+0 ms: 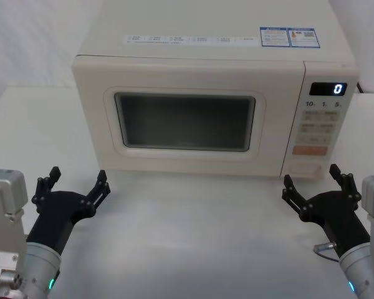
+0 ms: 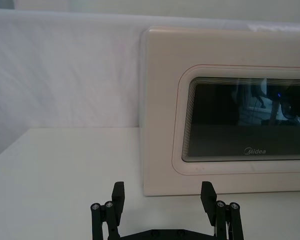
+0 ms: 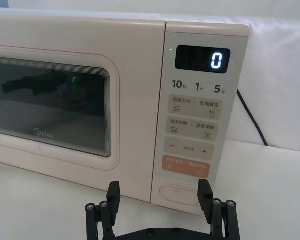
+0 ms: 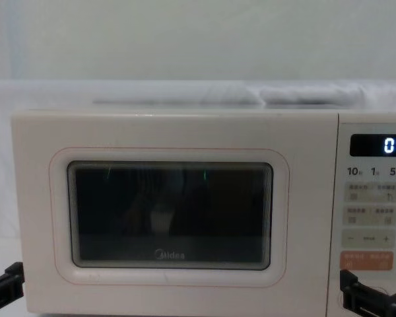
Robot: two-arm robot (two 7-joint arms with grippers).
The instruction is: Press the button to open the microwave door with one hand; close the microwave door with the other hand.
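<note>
Hands both low over tabletop, fingers spread, nothing held, clear of microwave.

Right hand sits just in front of the control panel's lower end; in right wrist view its two fingertips frame the button, the wide cream oval at panel bottom, under the orange key, not touching it. Left hand is near the front left corner of the oven, short of the microwave door. Door is flush w/ the body, dark window w/ pink outline, Midea logo under the glass. Display reads 0. Black cable runs behind the oven on the right side. In chest view both hands' tips show at the bottom corners.
</note>
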